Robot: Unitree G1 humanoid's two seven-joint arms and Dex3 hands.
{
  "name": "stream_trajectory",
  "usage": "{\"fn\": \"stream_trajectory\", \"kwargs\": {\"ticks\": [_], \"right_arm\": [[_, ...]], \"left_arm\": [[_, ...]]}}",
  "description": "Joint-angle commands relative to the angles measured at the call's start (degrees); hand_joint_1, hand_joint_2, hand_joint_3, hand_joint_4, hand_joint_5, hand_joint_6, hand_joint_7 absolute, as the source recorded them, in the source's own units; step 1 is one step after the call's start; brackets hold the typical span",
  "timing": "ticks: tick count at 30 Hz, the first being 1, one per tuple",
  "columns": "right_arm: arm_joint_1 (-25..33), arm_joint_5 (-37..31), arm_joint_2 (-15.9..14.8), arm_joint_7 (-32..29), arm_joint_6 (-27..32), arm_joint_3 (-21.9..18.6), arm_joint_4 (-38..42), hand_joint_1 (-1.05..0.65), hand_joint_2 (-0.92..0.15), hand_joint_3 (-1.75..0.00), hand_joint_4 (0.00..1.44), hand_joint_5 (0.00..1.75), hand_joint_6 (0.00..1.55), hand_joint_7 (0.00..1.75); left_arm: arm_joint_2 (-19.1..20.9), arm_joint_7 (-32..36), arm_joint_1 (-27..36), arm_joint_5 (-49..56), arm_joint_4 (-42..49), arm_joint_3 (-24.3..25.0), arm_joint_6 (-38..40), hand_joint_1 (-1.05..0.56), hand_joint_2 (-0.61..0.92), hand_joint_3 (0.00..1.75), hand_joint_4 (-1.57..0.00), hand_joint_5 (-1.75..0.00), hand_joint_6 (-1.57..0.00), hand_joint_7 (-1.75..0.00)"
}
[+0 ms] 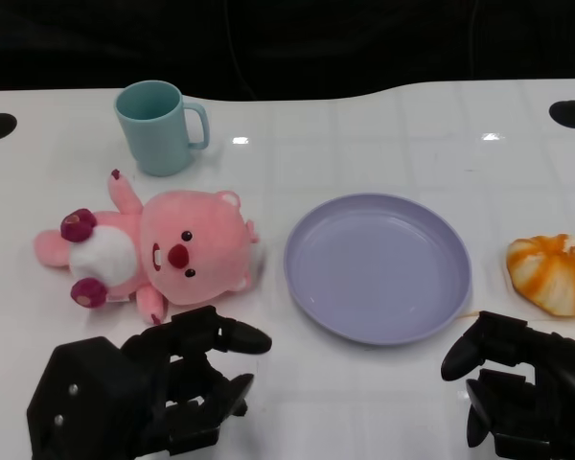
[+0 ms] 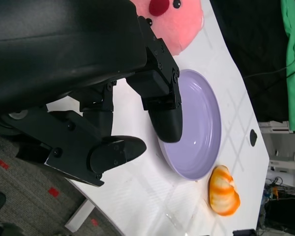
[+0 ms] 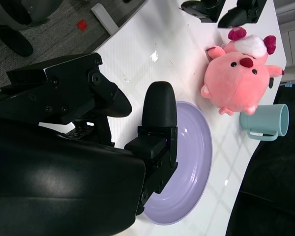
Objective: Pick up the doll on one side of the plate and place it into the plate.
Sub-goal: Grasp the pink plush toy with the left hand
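The reach has not begun; the left hand hovers empty, fingers apart, near the pink plush doll; next it must close around the doll and carry it to the purple plate.

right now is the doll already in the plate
No, the doll lies on the table beside the plate, which holds nothing.

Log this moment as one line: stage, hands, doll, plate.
stage: pre-grasp | left hand: open, near pink plush doll | right hand: open | lavender round plate: holds nothing
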Motion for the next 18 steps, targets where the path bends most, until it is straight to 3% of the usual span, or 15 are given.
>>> {"fn": "stream_trajectory", "kwargs": {"ticks": [1, 5, 11, 18], "right_arm": [[0.41, -0.13, -0.65, -0.12, 0.13, -0.28, -0.84, -0.01, -0.79, -0.99, 0.6, 1.75, 0.46, 1.5], [0.52, -0.03, -0.46, -0.32, 0.54, -0.18, -1.36, -0.02, -0.78, -0.98, 0.61, 1.75, 0.47, 1.51], [0.76, -0.26, -0.57, -0.55, 0.85, -0.1, -2.07, -0.03, -0.77, -0.99, 0.62, 1.75, 0.47, 1.51], [1.15, 0.29, -0.32, -0.65, 1.35, -0.2, -2.94, -0.03, -0.77, -1.01, 0.62, 1.75, 0.47, 1.51]], "left_arm": [[1.4, -0.19, 0.93, -0.05, -2.89, 0.2, 0.78, -0.22, 0.92, 0.31, -0.5, -1.11, -0.61, -0.33], [3.26, -1.35, 1.11, 0.72, -3.75, -0.21, -0.88, -0.27, 0.92, 0.26, -0.43, -0.97, -0.55, -0.23], [6.75, -1.47, 0.32, 4.49, -3.62, -0.65, -6.25, -0.36, 0.92, 0.14, -0.34, -0.92, -0.5, -0.16], [11.9, -1.29, -0.02, 12.39, -9.52, -0.06, -5.8, -0.43, 0.92, 0.03, -0.15, -0.88, -0.43, -0.09]]}}
